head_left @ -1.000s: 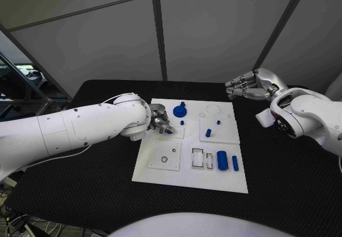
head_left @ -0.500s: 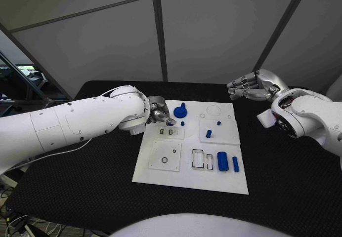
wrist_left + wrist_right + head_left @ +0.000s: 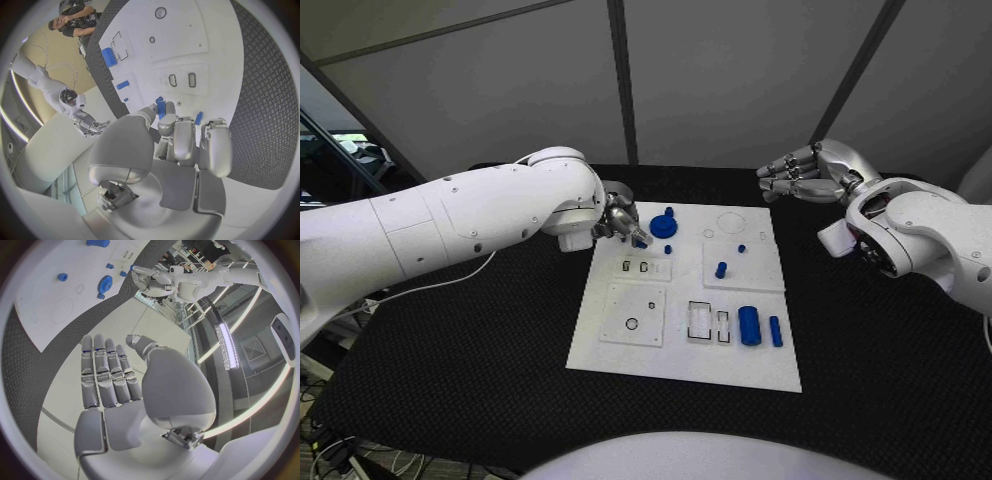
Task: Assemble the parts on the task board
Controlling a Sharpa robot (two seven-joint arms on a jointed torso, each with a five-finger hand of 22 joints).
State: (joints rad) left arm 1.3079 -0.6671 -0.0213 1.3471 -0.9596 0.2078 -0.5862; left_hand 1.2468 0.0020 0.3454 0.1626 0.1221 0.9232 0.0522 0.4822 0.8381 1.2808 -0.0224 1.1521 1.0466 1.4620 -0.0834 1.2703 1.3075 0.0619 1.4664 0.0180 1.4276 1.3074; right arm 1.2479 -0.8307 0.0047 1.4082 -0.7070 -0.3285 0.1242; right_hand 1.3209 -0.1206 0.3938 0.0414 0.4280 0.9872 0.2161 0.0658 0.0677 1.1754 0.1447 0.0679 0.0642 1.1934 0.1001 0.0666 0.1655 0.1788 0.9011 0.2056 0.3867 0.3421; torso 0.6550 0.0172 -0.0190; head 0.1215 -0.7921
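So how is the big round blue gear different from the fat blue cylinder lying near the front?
The round blue gear is flat and toothed, at the board's far end beside the left hand. The fat blue cylinder is smooth, lying on its side at the near end, away from both hands. Both are blue and rest on the white board.

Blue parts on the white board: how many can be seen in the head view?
7: a gear at the far edge beside the left robot hand, a small piece at that hand's fingertips, two small studs, a peg mid-board, two cylinders at the near right. The hand may hide more.
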